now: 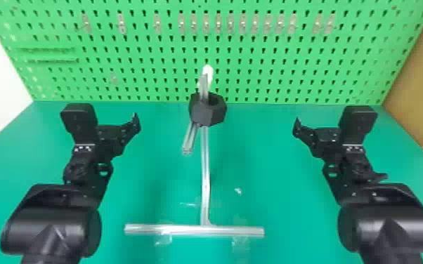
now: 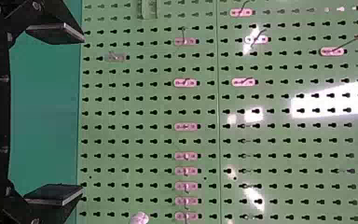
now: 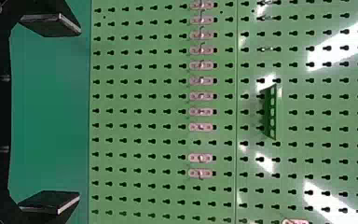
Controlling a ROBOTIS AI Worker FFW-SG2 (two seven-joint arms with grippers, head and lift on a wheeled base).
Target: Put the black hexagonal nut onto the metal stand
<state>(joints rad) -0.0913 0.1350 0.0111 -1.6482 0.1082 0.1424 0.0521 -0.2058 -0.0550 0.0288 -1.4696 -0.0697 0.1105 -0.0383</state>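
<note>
Nearest the camera, two black arms, the left point(image 1: 51, 231) and the right point(image 1: 390, 228), flank the metal stand point(image 1: 205, 175) and lie well apart from it. Between them, the stand's crossbar point(image 1: 186, 230) runs left to right along the near side of the table point(image 1: 291, 210).

At the far end, the black hexagonal nut point(image 1: 207, 114) is at the stand's raised part, its opening upward, with a metal bar point(image 1: 203, 87) seeming to come up through it. How it is borne underneath cannot be told.

The left pincer point(image 2: 81, 114) is open and holds nothing; the right pincer point(image 3: 79, 113) likewise. Since neither touches the nut, the placing looks done; at most, the arms might draw back.

Behind stands a green pegboard point(image 1: 144, 66) carrying rows of small clips point(image 1: 193, 23), with a white piece point(image 1: 208, 70) near the bar's top. Nothing seems to block either arm's way out, though the pegboard limits any move farther forward.
</note>
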